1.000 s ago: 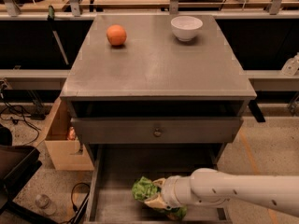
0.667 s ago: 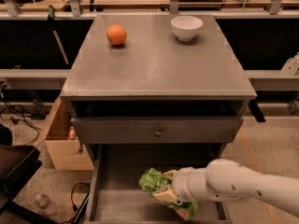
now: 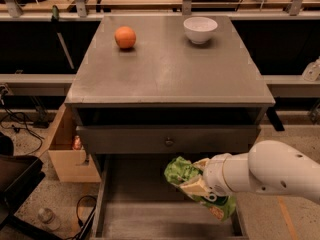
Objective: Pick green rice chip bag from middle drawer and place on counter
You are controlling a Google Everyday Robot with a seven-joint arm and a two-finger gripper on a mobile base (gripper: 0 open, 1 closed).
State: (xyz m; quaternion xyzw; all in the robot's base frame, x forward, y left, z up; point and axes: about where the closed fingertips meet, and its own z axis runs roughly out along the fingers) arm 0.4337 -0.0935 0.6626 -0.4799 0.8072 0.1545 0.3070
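The gripper (image 3: 196, 183), clamped on the green bag (image 3: 179, 172), held it above the open drawer (image 3: 145, 224), its long axis slanting upper-left to lower-right; an orange (image 3: 125, 37) and bowl (image 3: 200, 29) sat on the grey counter (image 3: 170, 71)

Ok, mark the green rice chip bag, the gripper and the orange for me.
green rice chip bag (image 3: 178, 173), camera view, its crumpled green upper left part.
gripper (image 3: 196, 178), camera view, where it clamps the bag, over the open middle drawer (image 3: 135, 219).
orange (image 3: 125, 37), camera view, middle of the fruit, on the counter (image 3: 170, 74).

gripper (image 3: 193, 186) higher over drawer (image 3: 142, 219), bag (image 3: 178, 172) lifted
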